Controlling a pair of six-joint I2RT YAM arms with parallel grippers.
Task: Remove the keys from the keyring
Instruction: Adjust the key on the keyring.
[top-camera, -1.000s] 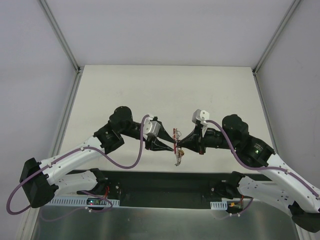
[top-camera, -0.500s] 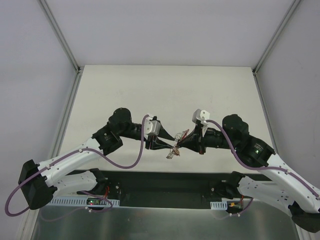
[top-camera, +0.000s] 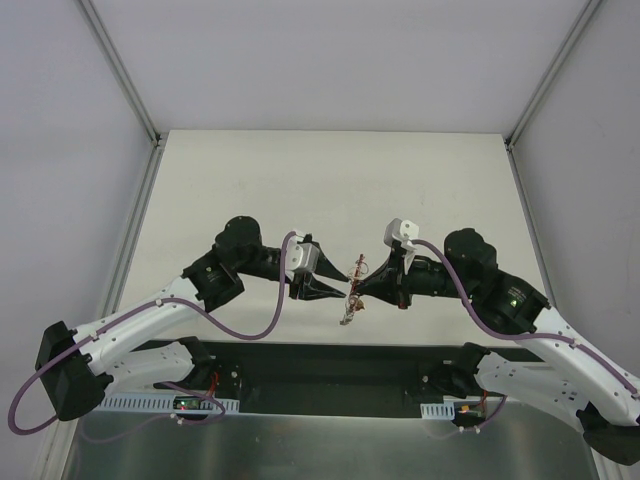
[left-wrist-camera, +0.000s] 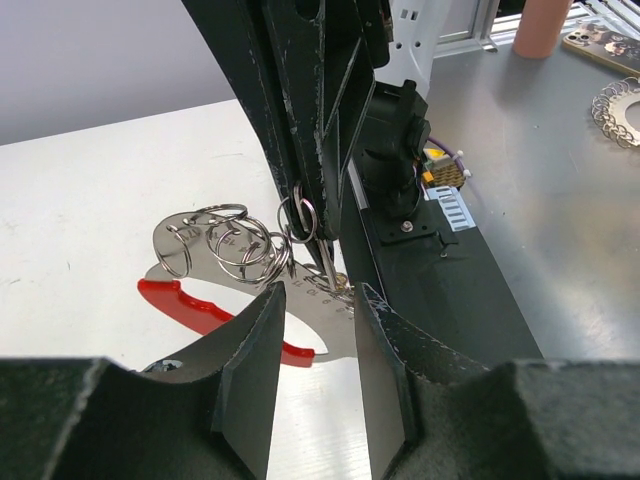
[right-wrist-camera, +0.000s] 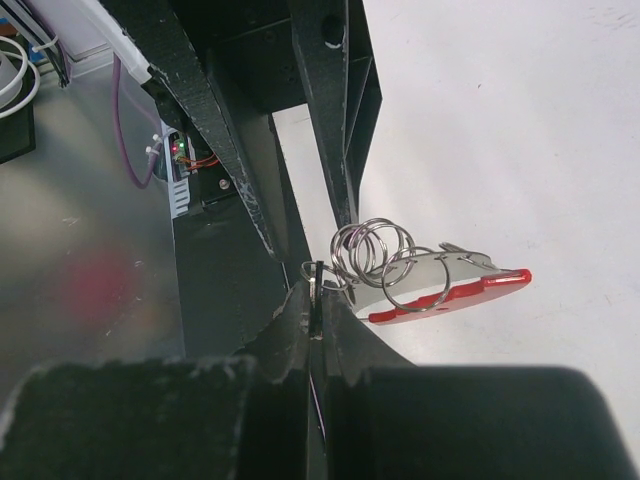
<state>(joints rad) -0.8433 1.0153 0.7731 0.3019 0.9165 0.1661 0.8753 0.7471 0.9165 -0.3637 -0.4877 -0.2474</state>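
Swung back to hanging straight, judging by the keyring (top-camera: 353, 270) now against half a second back: tipped over then, with the keys (top-camera: 348, 315) kicked out leftward. Hardly any shift in either arm.

Working outward from the black rail (top-camera: 330, 365) at the near edge. Both arms reaching in from the rail's two ends and meeting nose to nose just past the rail's middle. For the left gripper (top-camera: 340, 293): jaws apart, with the grey tag (left-wrist-camera: 310, 310) and red plastic piece (left-wrist-camera: 190, 305) sitting right at the tips; no telling about real contact with either pad. For the right gripper (top-camera: 360, 290): squeezed tight on one small ring of the bunch, so carrying the whole keyring up off the table (top-camera: 330, 180). Keys dangling under that, on the rail side, none off yet by the look of it. Farther from the rail, pale table running to its far edge.

Handling guess: thin, light, stiff, slick metal, with springy split rings, so expect fiddly prying and easy slips. Better to pinch a key flat across its broad head, not the jagged blade, and to keep the ring clamped close beside it. Wouldn't trust the floppy bunch to hold its angle.
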